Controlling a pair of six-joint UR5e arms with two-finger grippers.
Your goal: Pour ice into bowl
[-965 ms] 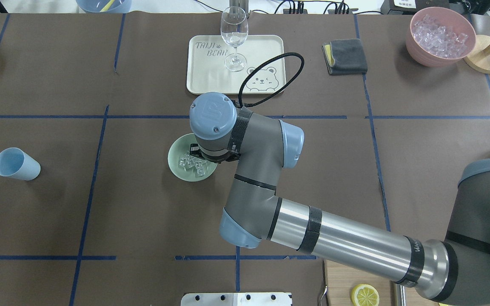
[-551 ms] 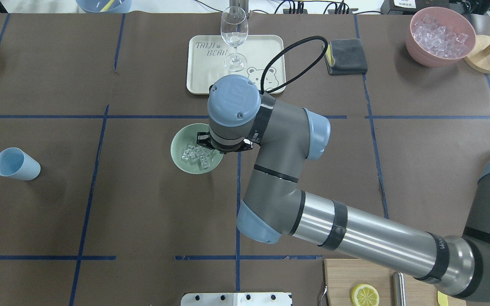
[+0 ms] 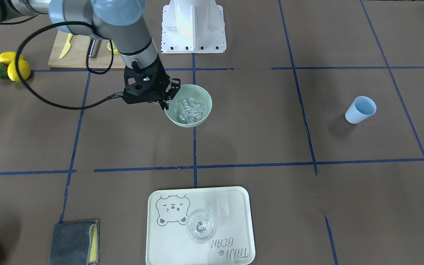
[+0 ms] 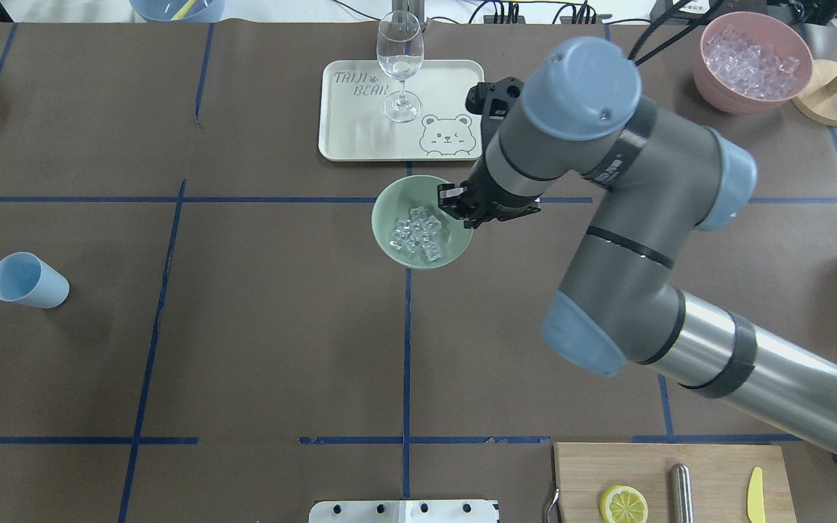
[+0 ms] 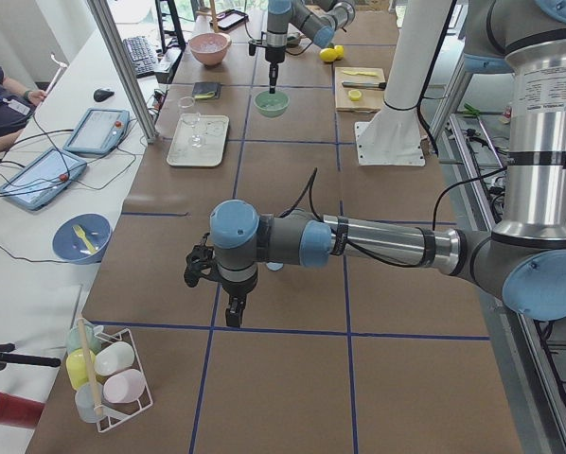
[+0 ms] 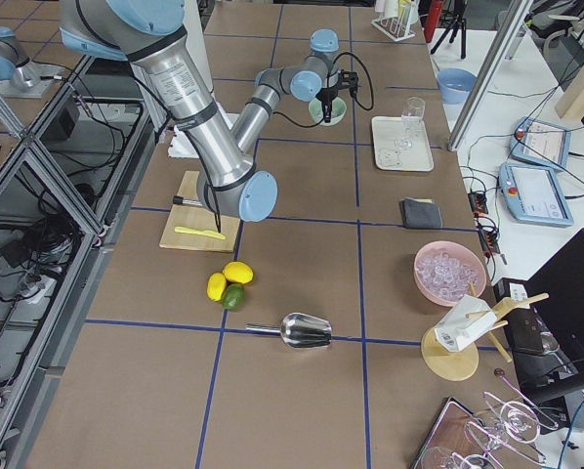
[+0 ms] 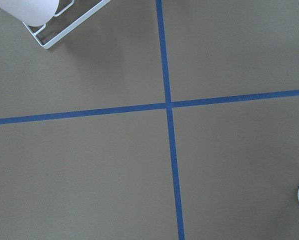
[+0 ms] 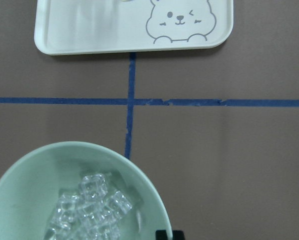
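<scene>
- Ice (image 4: 417,231): a small heap of clear cubes, all in the bottom of the mint-green bowl (image 4: 383,218).
- The bowl is mid-table, over a blue tape line (image 4: 406,341). It is just on the robot's side of the bear-print tray (image 4: 360,142) and does not touch it.
- The right gripper (image 4: 456,208) is at the bowl's rim on the robot's right side, with its jaws clamped on the rim. My right wrist view puts the black fingertips (image 8: 178,234) right at the rim edge.
- The bowl is lifted off the table (image 4: 244,349).
- The left gripper (image 5: 234,314) points down over the table near the robot's left end, well apart from the bowl. Only the side camera shows it, so I can't tell whether its jaws are released or clenched.
- The left wrist view shows a tape cross (image 7: 167,105) and the corner of a white wire rack (image 7: 64,27).
- The blue cup (image 4: 26,280) is far off to the robot's left of the bowl.
- The wine glass (image 4: 399,65) stands upright on the tray, near its middle.
- The pink bowl (image 4: 713,76) holds more cubes and is at the far right corner.
- The cutting board (image 4: 716,465) is at the near right and carries a lemon slice (image 4: 623,504).
</scene>
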